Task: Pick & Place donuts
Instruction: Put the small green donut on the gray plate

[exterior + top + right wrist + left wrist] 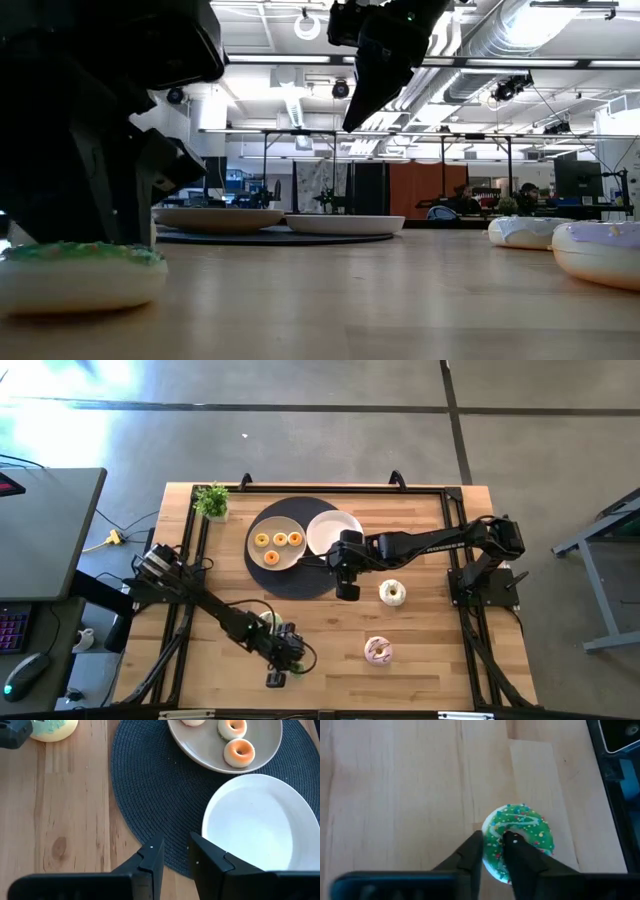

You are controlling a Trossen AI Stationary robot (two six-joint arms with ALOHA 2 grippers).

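A donut with green sprinkled icing [520,827] lies flat near the table's near edge [298,665] [80,272]. My left gripper [493,842] [283,660] is down on it, shut on its ring. My right gripper [176,847] [348,592] hangs raised [385,60] over the dark round mat's edge [150,795], beside the white plate [260,830]; it is narrowly open and holds nothing. Several small orange rings [280,540] lie on the beige plate [255,528]. A white-iced donut [392,593] and a pink-iced one [378,650] lie on the table at the right. My left gripper holds the green-iced donut by the far part of its ring [495,852]. One finger [515,847] stands in the hole and the other [472,852] outside the rim. The fingers come from above, pointing down. The donut lies flat with its underside on the table.
A pale green-iced donut [268,618] [52,727] lies beside my left arm. A small potted plant [212,500] stands at the far left corner. Black rails [455,570] run along the table's sides. Bare wood lies between the mat and the near edge.
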